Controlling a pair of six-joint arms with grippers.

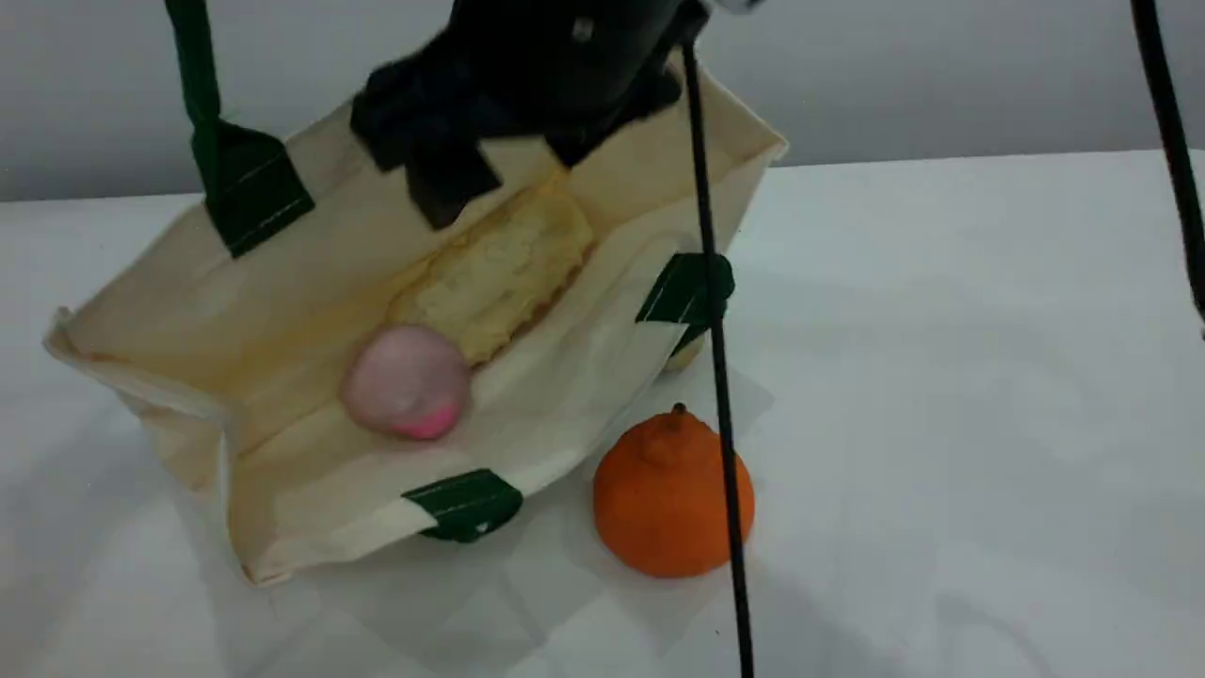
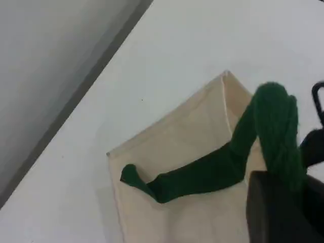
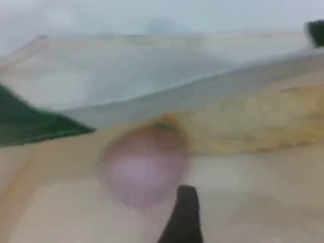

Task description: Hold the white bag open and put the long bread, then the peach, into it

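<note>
One peach (image 1: 407,381) lies below the spread right tool (image 1: 508,184); left tool (image 2: 273,202) clamps bag strap (image 2: 202,174).

White bag (image 1: 329,273) mouth open; orange fruit (image 1: 668,499) just beside rim.

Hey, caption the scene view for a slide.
The peach and long bread lie inside the white bag, one handle pulled upward; an orange fruit sits outside.

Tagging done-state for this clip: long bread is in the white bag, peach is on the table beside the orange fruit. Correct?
Not quite: the peach is not on the table. The scene view shows it lying inside the white bag, next to the long bread. The orange fruit sits on the table outside the bag.
</note>
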